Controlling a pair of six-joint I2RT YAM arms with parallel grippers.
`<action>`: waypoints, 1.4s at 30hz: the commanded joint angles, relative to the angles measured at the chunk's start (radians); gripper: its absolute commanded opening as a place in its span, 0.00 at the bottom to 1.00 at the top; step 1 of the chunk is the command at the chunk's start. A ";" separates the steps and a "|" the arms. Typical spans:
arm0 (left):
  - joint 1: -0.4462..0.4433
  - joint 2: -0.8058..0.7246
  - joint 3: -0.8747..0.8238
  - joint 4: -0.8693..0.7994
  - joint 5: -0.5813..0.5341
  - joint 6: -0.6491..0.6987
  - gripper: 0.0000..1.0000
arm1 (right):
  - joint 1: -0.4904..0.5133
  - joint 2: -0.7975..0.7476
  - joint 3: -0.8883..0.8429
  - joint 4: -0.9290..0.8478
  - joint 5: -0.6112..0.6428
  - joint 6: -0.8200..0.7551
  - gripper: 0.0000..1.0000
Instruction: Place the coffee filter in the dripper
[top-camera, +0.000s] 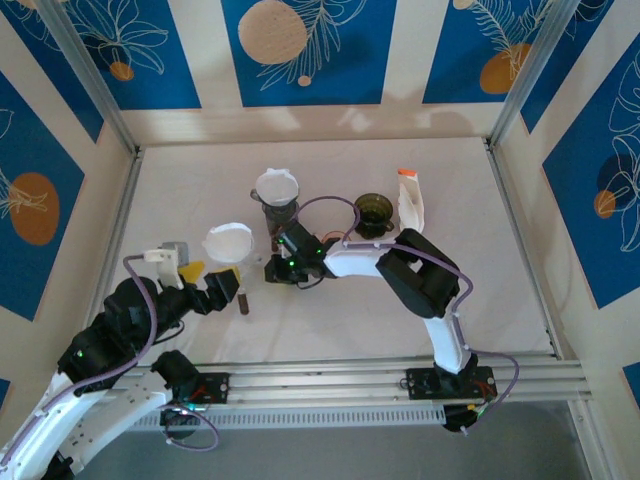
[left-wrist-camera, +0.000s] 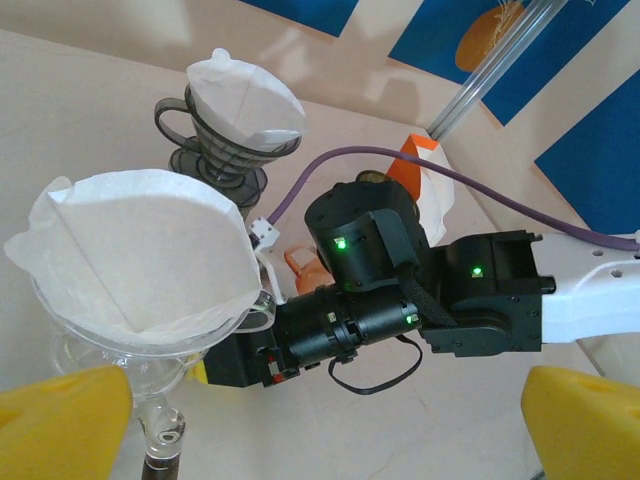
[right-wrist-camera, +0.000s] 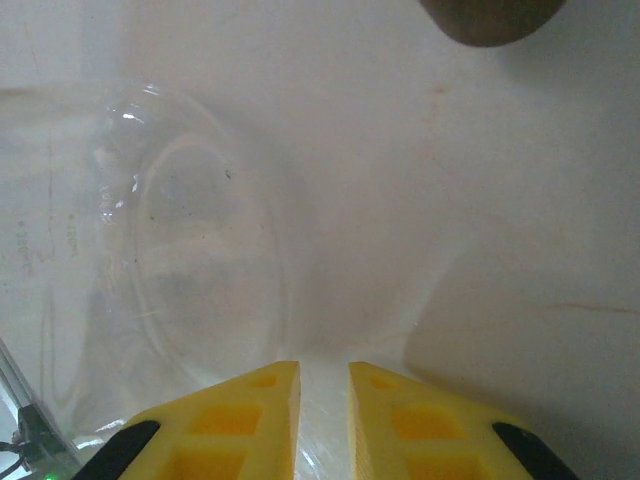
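A white paper coffee filter (top-camera: 228, 241) (left-wrist-camera: 140, 250) sits opened inside a clear glass dripper (left-wrist-camera: 252, 318) (right-wrist-camera: 190, 250) left of the table's middle. My right gripper (top-camera: 268, 268) (right-wrist-camera: 323, 368) reaches in from the right. Its yellow fingers are slightly open, with nothing between them. My left gripper (top-camera: 200, 272) (left-wrist-camera: 325, 430) hangs just in front of the dripper, open wide and holding nothing. Its yellow fingertips (left-wrist-camera: 60, 420) frame the scene. The clear glass server under the dripper has a brown handle.
A dark dripper (top-camera: 277, 210) (left-wrist-camera: 215, 150) with its own white filter (top-camera: 276, 185) stands behind. A dark cup (top-camera: 373, 213) and a white pouch with an orange cap (top-camera: 410, 200) are at the back right. The right arm (left-wrist-camera: 470, 295) stretches across the table's middle.
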 joint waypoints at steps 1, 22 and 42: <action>0.009 -0.006 0.014 0.003 -0.017 0.016 1.00 | 0.003 -0.002 0.006 -0.009 -0.020 0.006 0.25; 0.011 0.051 -0.038 0.081 0.049 0.038 1.00 | -0.014 -0.600 -0.301 -0.273 0.217 -0.168 0.63; 0.010 0.087 -0.096 0.133 0.097 0.010 1.00 | -0.463 -0.577 -0.185 -0.449 0.074 -0.400 0.69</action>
